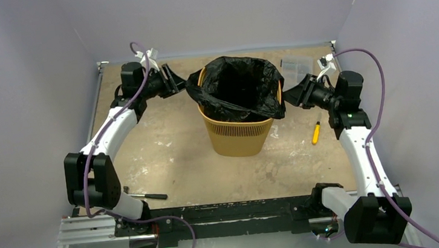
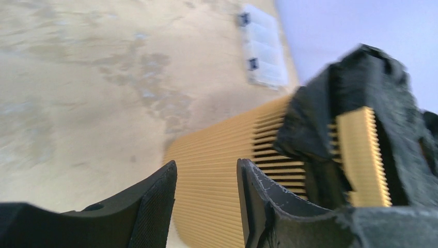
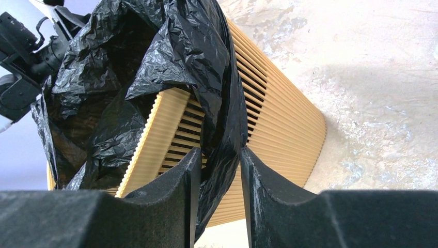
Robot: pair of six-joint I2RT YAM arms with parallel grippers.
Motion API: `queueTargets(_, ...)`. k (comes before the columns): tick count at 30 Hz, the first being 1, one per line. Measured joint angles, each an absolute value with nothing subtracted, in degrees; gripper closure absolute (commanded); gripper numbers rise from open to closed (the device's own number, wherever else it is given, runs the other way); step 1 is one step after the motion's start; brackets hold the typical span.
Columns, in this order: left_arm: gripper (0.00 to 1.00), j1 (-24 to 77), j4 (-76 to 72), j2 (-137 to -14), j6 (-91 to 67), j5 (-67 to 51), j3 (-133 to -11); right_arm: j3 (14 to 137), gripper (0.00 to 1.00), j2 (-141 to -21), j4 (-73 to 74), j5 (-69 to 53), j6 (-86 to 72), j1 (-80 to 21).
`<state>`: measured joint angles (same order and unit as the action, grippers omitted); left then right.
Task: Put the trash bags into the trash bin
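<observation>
**A:** Where is the trash bin?

**B:** The trash bin (image 1: pixel 237 135) stands upright about mid-counter (image 1: pixel 166 159), between the two arms.

**A:** And the trash bag?

**B:** The trash bag (image 1: pixel 237 83) sits inside the bin with its mouth spread wide. The wrinkled film is folded out over most of the rim and hangs down the outer wall on the near right. A strip of orange rim shows bare on the left side.

**A:** What is the left tool doing?

**B:** The left tool (image 2: pixel 206 164) is just beside the bin's left rim. Its fingers stand apart, and through the gap I see only the ribbed wall. The film lies off to one side of them, draped over a rim corner, not between them.

**A:** And the right tool?

**B:** The right tool (image 3: pixel 220 152) is at the bin's right rim. A fold of the bag runs down between its fingers and fills the gap. I cannot tell whether they are pinching it or only flanking it.

**A:** Anything else on the counter?

**B:** A clear plastic box (image 1: pixel 296 65) lies at the far right, beyond the right tool. A yellow-handled screwdriver (image 1: pixel 315 133) lies right of the bin, near the right arm. A black-handled driver (image 1: pixel 148 196) lies near the left arm's base.
</observation>
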<state>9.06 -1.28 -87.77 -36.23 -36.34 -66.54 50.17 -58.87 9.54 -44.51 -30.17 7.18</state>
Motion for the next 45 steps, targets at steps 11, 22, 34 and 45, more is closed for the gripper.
queueTargets(11,0.46,8.99,4.56,-79.44,-35.51,-19.25,-66.37,50.17,0.67,-58.87,9.58,-44.53,-29.58,7.2)
queueTargets(22,0.46,8.99,-3.6,-77.43,-38.52,-28.05,-66.08,50.17,0.64,-58.87,9.61,-44.56,-29.32,7.2)
queueTargets(34,0.8,9.65,-0.78,-85.65,-37.63,-40.53,-68.25,50.17,0.61,-58.87,9.56,-44.58,-29.32,7.2)
queueTargets(45,1.0,13.5,0.91,-87.35,-34.85,-41.93,-68.69,50.17,0.91,-60.14,8.71,-46.06,-28.91,7.2)
